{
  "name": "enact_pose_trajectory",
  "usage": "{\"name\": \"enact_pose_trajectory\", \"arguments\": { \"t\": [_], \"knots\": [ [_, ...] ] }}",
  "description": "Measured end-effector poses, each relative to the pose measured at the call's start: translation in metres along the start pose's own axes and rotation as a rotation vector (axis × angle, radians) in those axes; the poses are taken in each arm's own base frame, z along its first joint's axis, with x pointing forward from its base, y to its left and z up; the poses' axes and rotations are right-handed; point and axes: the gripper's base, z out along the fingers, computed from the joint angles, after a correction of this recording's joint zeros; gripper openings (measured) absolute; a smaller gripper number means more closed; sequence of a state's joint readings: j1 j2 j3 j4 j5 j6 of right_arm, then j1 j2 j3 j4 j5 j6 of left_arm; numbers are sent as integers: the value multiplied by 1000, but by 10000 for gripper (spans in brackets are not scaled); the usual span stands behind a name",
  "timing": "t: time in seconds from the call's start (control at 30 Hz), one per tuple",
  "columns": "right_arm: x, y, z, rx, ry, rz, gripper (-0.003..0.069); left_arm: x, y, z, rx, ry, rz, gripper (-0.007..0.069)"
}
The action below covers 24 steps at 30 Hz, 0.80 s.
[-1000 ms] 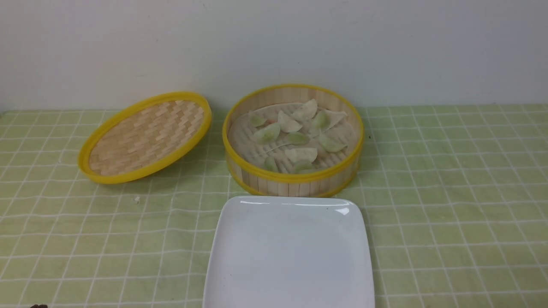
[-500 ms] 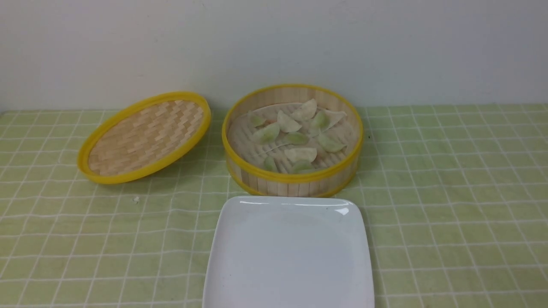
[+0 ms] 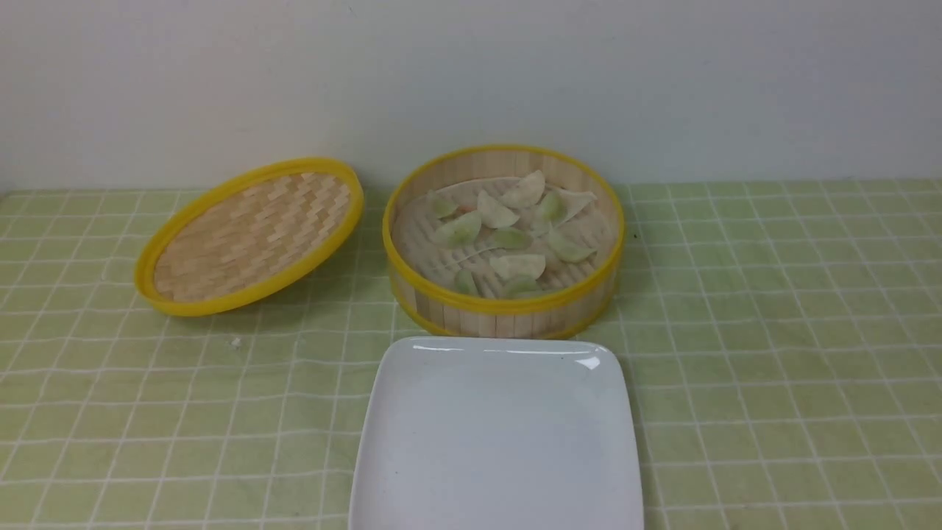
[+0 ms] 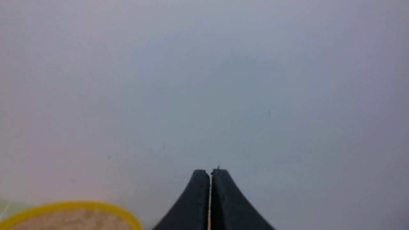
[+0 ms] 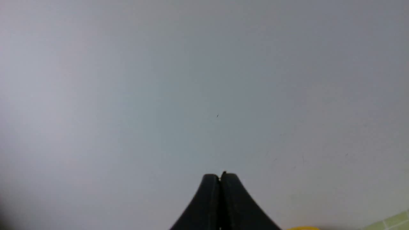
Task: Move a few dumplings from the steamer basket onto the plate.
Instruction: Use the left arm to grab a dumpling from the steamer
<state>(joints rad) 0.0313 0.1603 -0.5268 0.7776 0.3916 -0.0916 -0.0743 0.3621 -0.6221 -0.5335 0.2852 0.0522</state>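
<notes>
Front view: a table covered by a green checked cloth [image 3: 773,331] is seen, with a pale wall [image 3: 471,73] behind its far edge. The steamer basket [image 3: 503,313] is set upright toward the middle of the far edge, uncovered. The dumplings [image 3: 519,265] are all held inside it, spread loosely over the pale liner, some overlapping and most gathered toward the far and right parts of the floor. The plate [image 3: 497,442] is placed at the middle of the near edge, directly in front of the basket; its near part is cut off by the picture's border. Its far rim is just beside the basket's near wall, and whether the two touch cannot be told. Nothing is carried on the plate.

A woven lid [image 3: 250,235] with a yellow rim is found just beside the basket, on its left, toward the far left part of the table. It is tilted, its far right edge raised and its near left edge down on the cloth. A small white speck [image 3: 235,341] is seen on the cloth in front of the lid.

Neither arm is shown in the front view. In the left wrist view the left gripper [image 4: 210,172] is seen with its dark fingers [image 4: 195,204] pressed together, nothing between them, against the bare wall; part of the lid [image 4: 70,217] is caught beside it. In the right wrist view the right gripper [image 5: 220,175] is likewise closed on nothing, pointed at the wall, with a sliver of yellow rim that cannot be identified and a corner of the cloth [image 5: 393,222] at the border.
</notes>
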Motion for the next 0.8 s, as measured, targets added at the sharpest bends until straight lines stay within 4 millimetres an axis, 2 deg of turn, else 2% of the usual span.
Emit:
{"name": "enact_pose_trajectory", "arguments": {
  "t": [0.07, 0.1, 0.17, 0.33, 0.4, 0.47, 0.53, 0.57, 0.8],
  "knots": [
    [-13, 15, 15, -5, 131, -99, -15, -4, -5, 27, -14, 196, 22, -6],
    [-22, 24, 26, -10, 228, -146, -15, -5, -9, 43, -13, 351, 26, -6],
    [-26, 29, 43, 2, 387, -186, -15, 0, -9, 65, -20, 560, 26, -6],
    [-16, 14, 93, 101, 869, -231, -15, 33, 9, 129, -33, 1084, 24, -6],
    [-11, 6, 105, 136, 961, -234, -15, 44, 17, 149, -35, 1174, 26, -6],
    [-2, -6, 117, 175, 1045, -227, -15, 59, 28, 179, -48, 1252, 37, -6],
    [0, -9, 120, 185, 1065, -225, -15, 65, 28, 195, -45, 1270, 68, -6],
    [3, -12, 124, 194, 1084, -220, -15, 75, 28, 213, -40, 1309, 107, -6],
    [4, -14, 125, 204, 1093, -206, -15, 120, -12, 289, 51, 1375, 334, -6]
  ]
}}
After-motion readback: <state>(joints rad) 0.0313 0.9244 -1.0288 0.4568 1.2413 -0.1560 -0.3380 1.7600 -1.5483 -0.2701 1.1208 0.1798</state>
